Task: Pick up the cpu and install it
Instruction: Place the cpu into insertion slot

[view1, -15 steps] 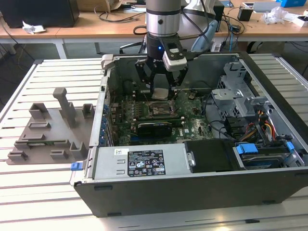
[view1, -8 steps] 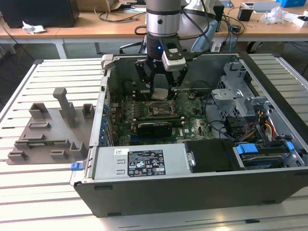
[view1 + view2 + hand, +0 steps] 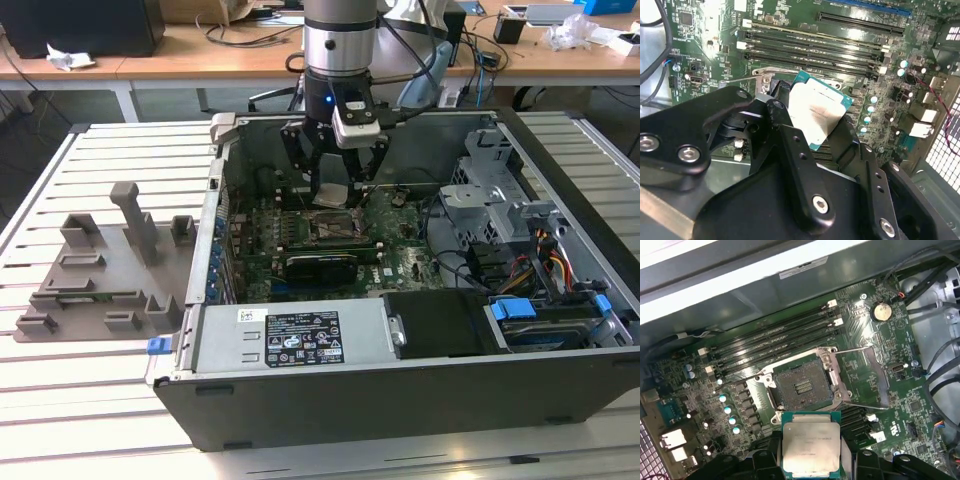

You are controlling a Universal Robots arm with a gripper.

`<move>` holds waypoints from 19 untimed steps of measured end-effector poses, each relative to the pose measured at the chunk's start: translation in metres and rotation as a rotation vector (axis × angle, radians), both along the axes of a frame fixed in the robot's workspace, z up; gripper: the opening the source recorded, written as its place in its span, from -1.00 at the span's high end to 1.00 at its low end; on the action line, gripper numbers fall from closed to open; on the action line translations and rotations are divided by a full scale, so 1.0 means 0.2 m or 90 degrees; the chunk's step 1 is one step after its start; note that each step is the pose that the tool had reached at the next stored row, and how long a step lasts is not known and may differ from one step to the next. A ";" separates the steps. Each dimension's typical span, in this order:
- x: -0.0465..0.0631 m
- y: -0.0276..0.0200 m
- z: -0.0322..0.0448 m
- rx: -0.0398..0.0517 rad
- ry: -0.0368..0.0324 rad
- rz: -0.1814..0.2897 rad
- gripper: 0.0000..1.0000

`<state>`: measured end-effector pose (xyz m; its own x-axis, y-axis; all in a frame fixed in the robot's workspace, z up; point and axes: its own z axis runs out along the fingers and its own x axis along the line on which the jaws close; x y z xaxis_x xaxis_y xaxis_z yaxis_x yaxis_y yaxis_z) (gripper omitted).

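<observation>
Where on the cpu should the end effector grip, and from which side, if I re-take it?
Grip two opposite thin edges, coming from above the metal lid, as the end effector holds the cpu now. It is a thin flat square whose underside probably has to meet the open socket, so the fingers are best kept to the edges.

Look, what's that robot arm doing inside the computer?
The robot's gripper is pinching a small silver chip, the cpu, by its edges. It holds the chip inside the open computer case, above the green motherboard. The socket where the chip goes is open and empty, so the cpu is not in yet.
</observation>
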<state>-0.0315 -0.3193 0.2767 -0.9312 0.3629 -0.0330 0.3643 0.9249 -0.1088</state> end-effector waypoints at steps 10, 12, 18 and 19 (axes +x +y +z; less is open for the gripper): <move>0.00 0.000 -0.001 -0.0007 0.0000 -0.064 -0.09; 0.00 0.000 -0.001 -0.0008 0.0000 -0.075 -0.09; 0.00 0.000 -0.002 -0.0009 0.0000 -0.112 -0.09; 0.00 0.000 -0.002 -0.0009 0.0000 -0.116 -0.09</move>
<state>-0.0315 -0.3193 0.2764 -0.8500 0.5257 -0.0337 0.5259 0.8434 -0.1101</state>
